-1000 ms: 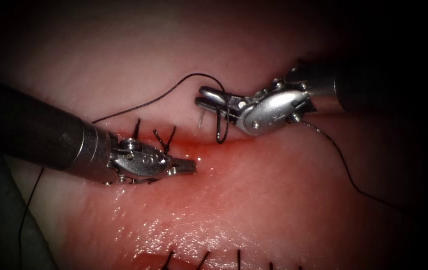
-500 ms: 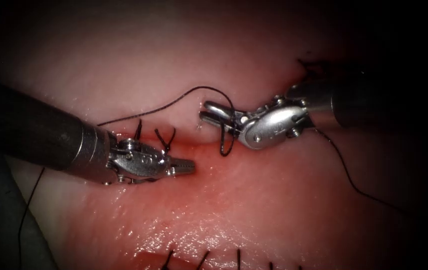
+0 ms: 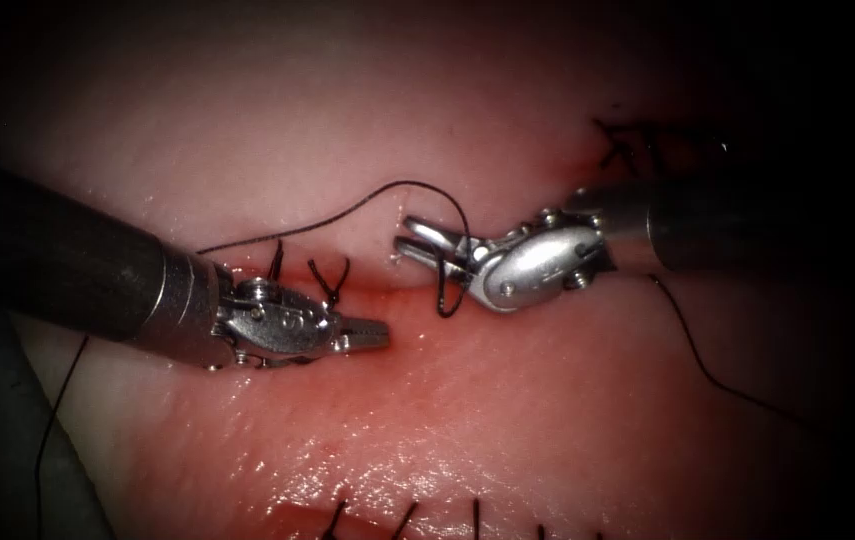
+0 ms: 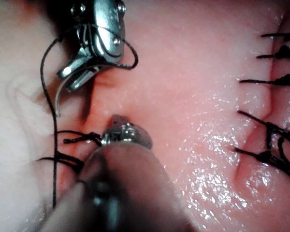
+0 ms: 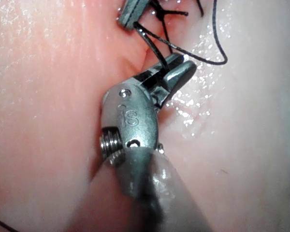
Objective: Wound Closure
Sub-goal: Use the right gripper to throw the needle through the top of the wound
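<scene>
Wet pink tissue [image 3: 507,400] as the whole ground, glossy on the near side, split by a shallow cut [image 3: 397,290] running left to right, with red fluid [image 3: 417,340] pooled along it.

Coming in from the left: slim steel left tool [image 3: 365,333], fingers closed on nothing, tip resting just near of the cut; seen also from its own wrist [image 4: 117,121] and from the other wrist [image 5: 130,14].

Coming in from the right: silver wristed right tool [image 3: 415,238], fingers clamped on a thin curved steel needle [image 4: 59,96] near one end of its curve, the free part arcing down toward the tissue on the far side of the cut. Cannot tell whether the tip enters the tissue. Same tool close up from its wrist [image 5: 176,70].

Trailing from the right tool: fine black thread [image 3: 347,208], arching far and left across the tissue, with a loop hanging beside the fingers.

Just beside the left tool: short black tied stitch ends [image 3: 327,280] standing up over the cut. Along the near edge: row of dark stitches [image 3: 407,518].
</scene>
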Controlling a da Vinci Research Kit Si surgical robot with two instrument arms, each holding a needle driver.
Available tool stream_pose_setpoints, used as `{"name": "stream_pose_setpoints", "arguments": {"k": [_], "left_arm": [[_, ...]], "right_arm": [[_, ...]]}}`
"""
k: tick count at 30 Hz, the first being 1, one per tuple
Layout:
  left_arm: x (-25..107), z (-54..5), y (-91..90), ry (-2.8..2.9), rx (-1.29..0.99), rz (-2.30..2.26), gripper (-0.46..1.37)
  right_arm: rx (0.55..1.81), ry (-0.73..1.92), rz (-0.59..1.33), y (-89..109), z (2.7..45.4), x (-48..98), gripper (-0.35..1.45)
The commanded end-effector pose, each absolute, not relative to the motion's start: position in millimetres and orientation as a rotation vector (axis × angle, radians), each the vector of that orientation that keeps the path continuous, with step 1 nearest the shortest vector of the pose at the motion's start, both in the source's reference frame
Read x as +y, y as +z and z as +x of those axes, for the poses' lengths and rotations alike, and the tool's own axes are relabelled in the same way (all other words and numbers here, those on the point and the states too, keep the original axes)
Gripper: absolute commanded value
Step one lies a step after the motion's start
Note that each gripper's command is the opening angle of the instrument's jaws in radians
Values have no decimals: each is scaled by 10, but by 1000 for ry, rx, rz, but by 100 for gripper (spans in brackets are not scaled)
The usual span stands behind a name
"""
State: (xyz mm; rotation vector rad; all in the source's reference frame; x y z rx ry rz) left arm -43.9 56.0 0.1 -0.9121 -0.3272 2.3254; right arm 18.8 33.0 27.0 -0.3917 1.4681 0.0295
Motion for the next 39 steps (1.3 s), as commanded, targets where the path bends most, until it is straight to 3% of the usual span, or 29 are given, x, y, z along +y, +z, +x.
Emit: {"name": "stream_pose_setpoints", "arguments": {"k": [1,23,39], "left_arm": [[560,-440,1,2326,-337,-916,-35],[558,-440,3,2328,-335,-918,-35],[556,-440,5,2330,-333,-920,-35]], "right_arm": [[1467,32,-386,271,188,329,-35],[1476,163,-178,292,191,334,-35],[1468,130,-272,250,186,380,-35]]}}
